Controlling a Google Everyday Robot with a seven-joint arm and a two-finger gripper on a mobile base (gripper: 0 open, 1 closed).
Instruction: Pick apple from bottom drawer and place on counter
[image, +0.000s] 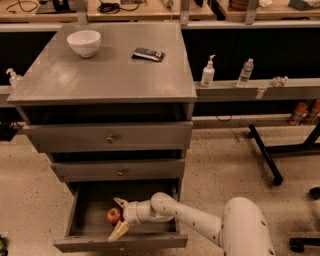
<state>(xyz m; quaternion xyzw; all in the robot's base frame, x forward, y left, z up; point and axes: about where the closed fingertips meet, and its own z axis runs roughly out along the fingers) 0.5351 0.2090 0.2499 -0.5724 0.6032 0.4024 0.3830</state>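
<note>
With the bottom drawer (90, 216) open, the gripper (117, 219) is found inside it, fingers spread to either side of the apple (113, 215), which lies between them unlifted; closing, lifting and placing on the table (110, 75), well above the gripper, are judged left.

Grey wood counter (110, 75) faintly glossy; smooth claw (114, 219) inside bottom drawer (120, 243).

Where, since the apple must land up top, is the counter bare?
The counter is bare across its front half, in front of the bowl and the dark packet, which crowd the back. The gripper is down in the bottom drawer, fingers open around the apple.
</note>
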